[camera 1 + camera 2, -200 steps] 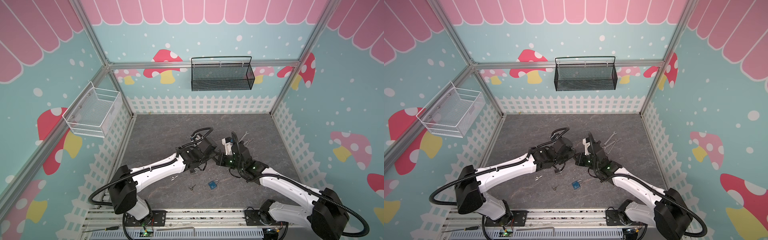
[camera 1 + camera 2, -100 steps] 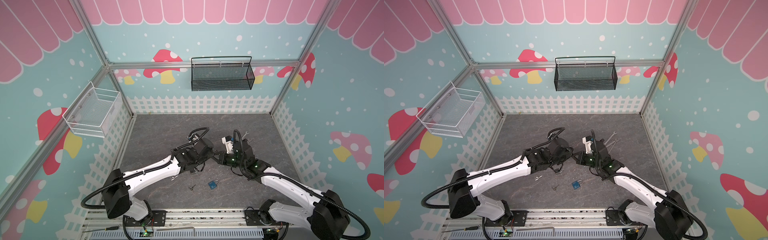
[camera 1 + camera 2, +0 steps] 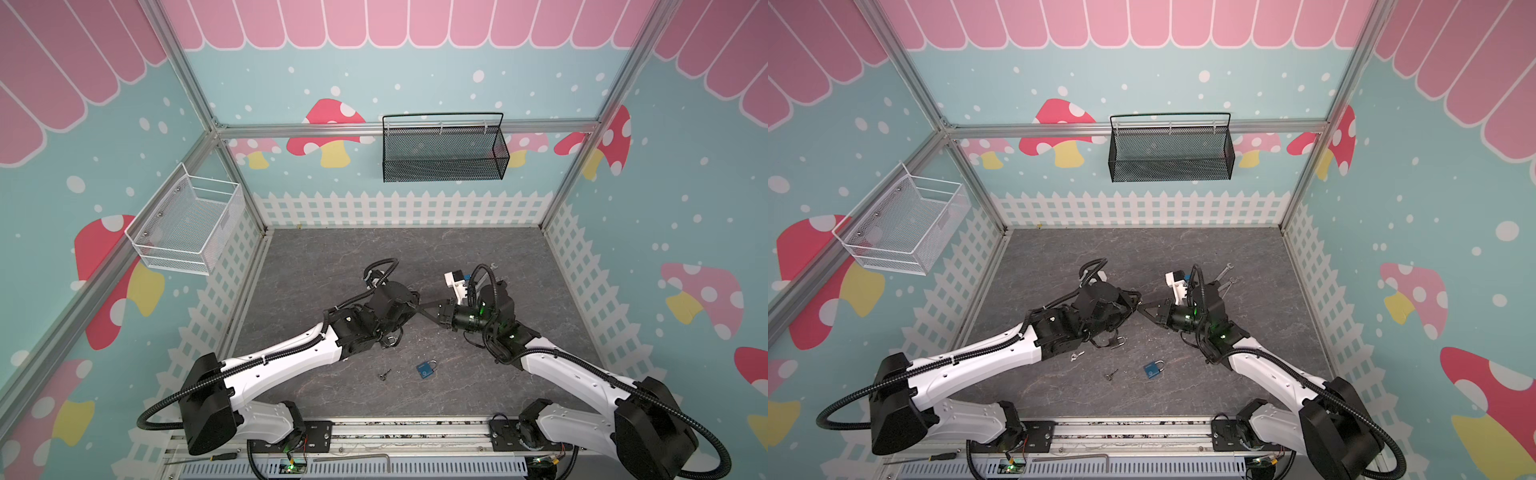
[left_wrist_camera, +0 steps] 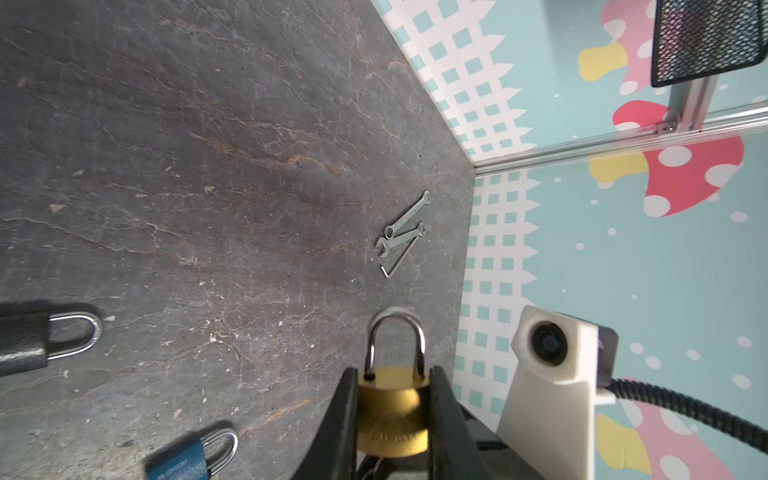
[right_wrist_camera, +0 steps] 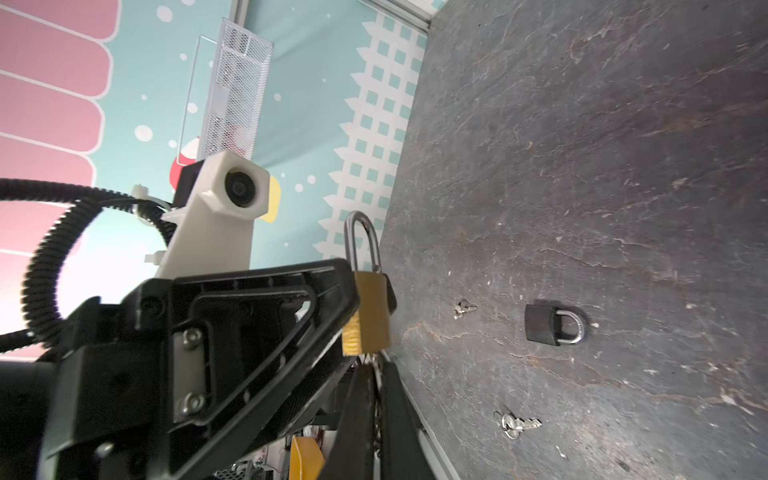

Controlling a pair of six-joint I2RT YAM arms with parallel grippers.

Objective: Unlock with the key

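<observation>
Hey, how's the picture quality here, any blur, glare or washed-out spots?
Left wrist view: the brass padlock in the left gripper is slightly soft, the silver wrenches crisp. Right wrist view: white glare washes out the wall behind the black corrugated cable; the right gripper is blurred. Both top views: even light, faint shadows.

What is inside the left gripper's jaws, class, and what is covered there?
A brass padlock, shackle sticking out, is clamped in the left gripper. The right gripper, shut on a key, meets its keyhole end; the key's blade is covered.
</observation>
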